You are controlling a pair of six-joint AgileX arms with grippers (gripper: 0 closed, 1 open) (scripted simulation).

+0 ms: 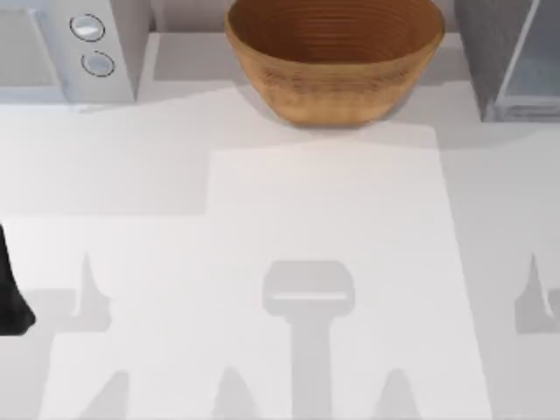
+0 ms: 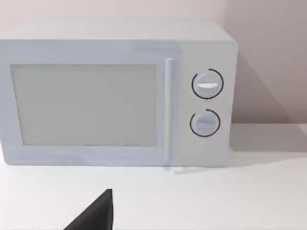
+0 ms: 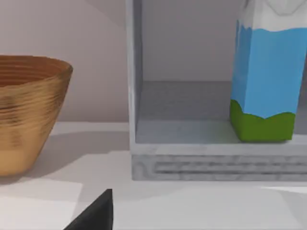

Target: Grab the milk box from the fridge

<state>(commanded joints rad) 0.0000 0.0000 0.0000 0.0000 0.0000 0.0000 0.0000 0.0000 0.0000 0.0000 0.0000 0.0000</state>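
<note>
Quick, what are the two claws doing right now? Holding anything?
Left gripper: cannot be told.
Right gripper: cannot be told; milk box sits untouched in the fridge.

Top cam looks straight down on the table (image 1: 289,289), w/ microwave (image 1: 79,48) back left, bowl (image 1: 334,57) back centre, fridge (image 1: 512,57) back right. Left wrist cam sits low, level, facing the microwave (image 2: 115,93) front-on, fairly near. Right wrist cam also low & level, close to the open fridge (image 3: 216,163), carton (image 3: 264,76) inside, bowl (image 3: 29,110) beside it. Top shares microwave w/ left wrist; bowl & fridge w/ right wrist.
</note>
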